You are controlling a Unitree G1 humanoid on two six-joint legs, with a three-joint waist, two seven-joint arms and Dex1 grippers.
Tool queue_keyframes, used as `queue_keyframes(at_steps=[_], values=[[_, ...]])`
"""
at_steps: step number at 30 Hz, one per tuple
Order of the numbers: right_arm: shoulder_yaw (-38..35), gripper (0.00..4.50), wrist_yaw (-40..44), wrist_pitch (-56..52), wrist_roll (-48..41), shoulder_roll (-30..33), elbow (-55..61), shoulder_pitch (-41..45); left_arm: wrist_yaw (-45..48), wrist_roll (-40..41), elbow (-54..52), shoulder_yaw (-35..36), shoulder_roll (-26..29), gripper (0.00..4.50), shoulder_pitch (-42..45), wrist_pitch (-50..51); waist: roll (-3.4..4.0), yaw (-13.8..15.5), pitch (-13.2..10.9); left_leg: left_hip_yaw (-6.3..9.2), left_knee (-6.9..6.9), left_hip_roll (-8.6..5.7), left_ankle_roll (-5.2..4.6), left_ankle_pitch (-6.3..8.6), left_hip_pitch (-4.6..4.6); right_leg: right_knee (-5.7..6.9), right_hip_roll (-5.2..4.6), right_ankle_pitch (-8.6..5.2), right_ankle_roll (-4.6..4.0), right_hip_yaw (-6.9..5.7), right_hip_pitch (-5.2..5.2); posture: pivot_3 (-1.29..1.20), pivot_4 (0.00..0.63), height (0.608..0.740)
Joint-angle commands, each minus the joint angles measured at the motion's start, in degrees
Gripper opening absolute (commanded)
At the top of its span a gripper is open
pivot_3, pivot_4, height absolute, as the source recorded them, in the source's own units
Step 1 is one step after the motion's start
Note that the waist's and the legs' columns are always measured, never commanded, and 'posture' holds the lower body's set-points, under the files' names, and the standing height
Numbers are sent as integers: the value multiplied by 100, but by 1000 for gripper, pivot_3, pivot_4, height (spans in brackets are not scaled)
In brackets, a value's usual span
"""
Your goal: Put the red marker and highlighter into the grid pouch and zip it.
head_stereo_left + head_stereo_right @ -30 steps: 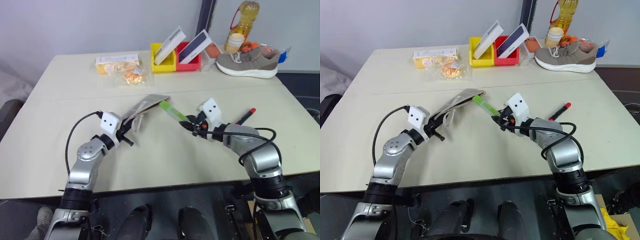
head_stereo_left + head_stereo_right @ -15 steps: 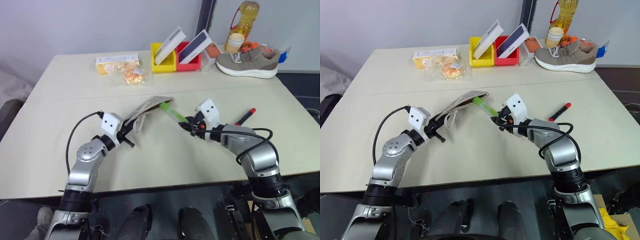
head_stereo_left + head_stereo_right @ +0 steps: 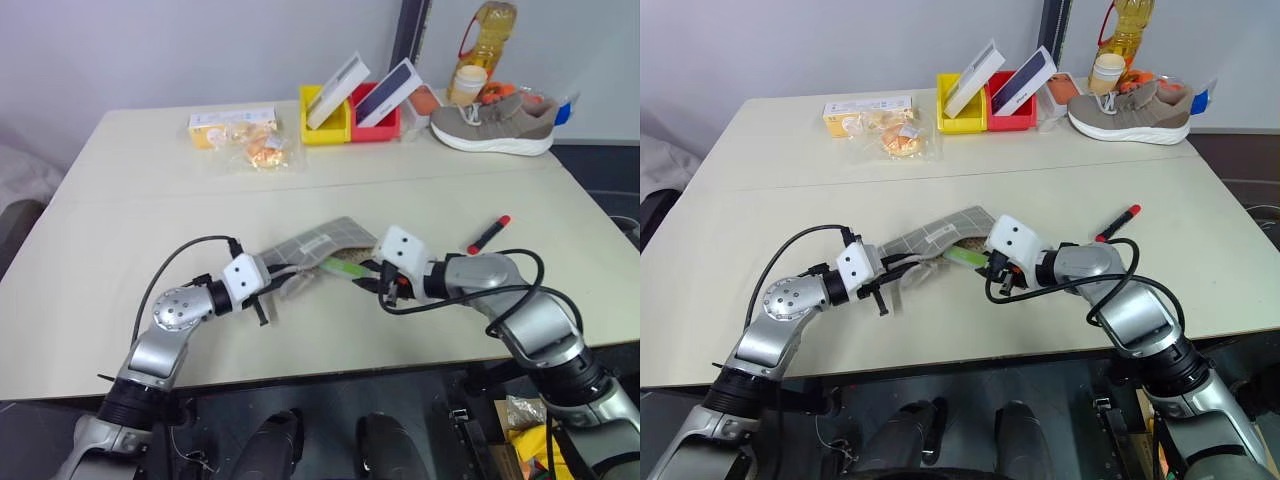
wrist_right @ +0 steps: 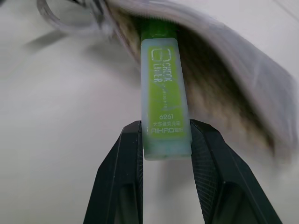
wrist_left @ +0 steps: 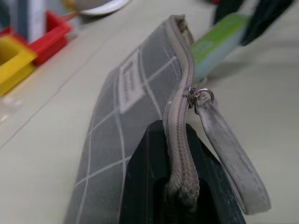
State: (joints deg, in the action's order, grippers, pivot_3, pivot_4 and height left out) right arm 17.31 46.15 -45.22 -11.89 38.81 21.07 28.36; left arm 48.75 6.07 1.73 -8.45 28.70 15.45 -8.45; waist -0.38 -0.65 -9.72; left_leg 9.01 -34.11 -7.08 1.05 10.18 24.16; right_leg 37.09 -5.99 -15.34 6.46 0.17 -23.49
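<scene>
Spanning the whole scene, the wide beige table (image 3: 120,200) carries everything. Above it the flat grey fabric grid pouch (image 3: 318,243) with thin white lines is held up over the middle, its zipper edge pinched by the left tool (image 3: 262,292), whose jaws are clamped shut on the fabric. The right tool (image 4: 164,154) grips the pale rear end of the short flat light-green highlighter (image 4: 162,93), whose front end is already inside the pouch mouth. The slim black marker with a red end (image 3: 488,233) lies well apart, untouched.

Risks, as I judge them: the mouth is narrow and slack, so a push could snag on the zipper lip and slide the pouch; an early release could let the highlighter slip back out.
</scene>
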Motion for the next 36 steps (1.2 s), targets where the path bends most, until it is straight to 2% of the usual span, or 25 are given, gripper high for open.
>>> queue_keyframes(at_steps=[1,2,9,13,15,19,23,28,31,35,36], values=[[22,849,19,167,74,-91,120,281,174,29,-173,-61,46,0,101,-230,0,4,0,1,0,0,0,0,1,0,0,0,0,-1,0,0,150,740],[24,849,7,180,88,-122,81,311,192,37,-158,-54,43,0,118,-239,0,4,0,1,-1,0,0,0,2,0,0,0,0,-1,0,0,150,740],[-504,4380,-186,226,128,-93,-49,284,-83,159,67,248,-79,0,181,-72,-1,11,-1,2,-1,-1,0,0,4,-1,4,0,1,-3,-1,0,150,740],[-1333,4449,-321,151,-130,-68,-150,76,-426,277,111,422,-287,0,166,184,-2,20,-1,3,-2,-2,0,0,4,-1,6,1,1,-5,1,0,150,740],[-1975,4449,-570,45,-338,-215,-385,-51,-734,287,163,510,-482,0,209,320,-3,27,-1,3,-3,-2,0,0,4,-1,7,1,2,-5,1,0,150,740],[-3118,4449,-1779,-325,-189,-469,-1600,1,-1566,291,266,662,-1098,0,377,812,-8,97,-1,3,-12,-5,-1,-1,2,1,7,2,3,-8,9,0,150,740],[-3521,4449,-2749,-641,41,-721,-1450,-106,-1764,284,278,604,-1367,0,458,990,-4,94,0,-6,-9,-3,-1,-1,2,12,7,2,2,0,-2,0,150,740],[-4186,4449,-4268,-1149,321,-1612,-1413,-164,-1675,597,328,561,-1704,0,580,1402,-5,113,1,-10,-8,-2,0,-2,2,15,8,2,2,3,-3,0,150,740],[-4412,4449,-4553,-1089,205,-1984,-1647,-87,-1503,785,318,534,-1756,0,647,1686,-3,116,1,-12,-11,-3,-1,-2,2,15,8,2,2,4,-2,0,150,740],[-4279,4449,-4635,-873,224,-2046,-2008,-58,-1420,951,246,550,-1795,0,680,2007,-2,107,2,-15,-11,-3,-1,-2,2,15,9,2,2,4,-1,0,150,740],[-4275,4217,-4663,-827,213,-2057,-2097,-36,-1431,998,213,578,-1816,0,686,2075,-2,102,2,-15,-11,-4,-1,-2,1,15,9,2,2,4,-1,0,150,740]])
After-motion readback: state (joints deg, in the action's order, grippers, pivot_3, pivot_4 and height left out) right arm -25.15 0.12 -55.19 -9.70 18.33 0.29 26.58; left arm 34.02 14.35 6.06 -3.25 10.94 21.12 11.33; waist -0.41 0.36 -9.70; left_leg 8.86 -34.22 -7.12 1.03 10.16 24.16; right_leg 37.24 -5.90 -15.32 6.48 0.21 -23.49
